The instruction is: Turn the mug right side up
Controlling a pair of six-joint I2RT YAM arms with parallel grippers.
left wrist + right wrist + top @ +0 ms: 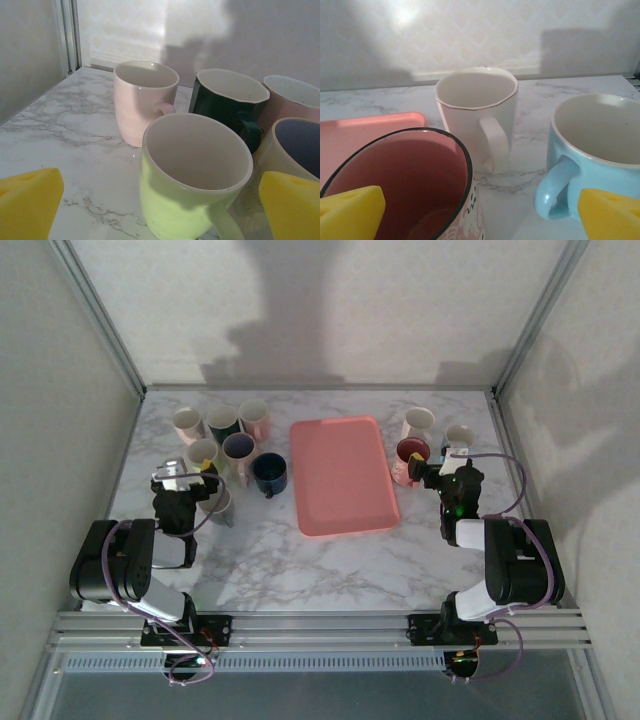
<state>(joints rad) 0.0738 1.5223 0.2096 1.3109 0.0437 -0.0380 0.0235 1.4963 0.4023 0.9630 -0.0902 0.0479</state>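
Mug (215,502) beside my wide-open left gripper (190,472) looks stiff, glaze-slick and breakable ceramic; I'd pinch across its wall, my right gripper (440,462) spread wide too.

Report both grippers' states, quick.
Left gripper: open, holding nothing.
Right gripper: open, holding nothing.
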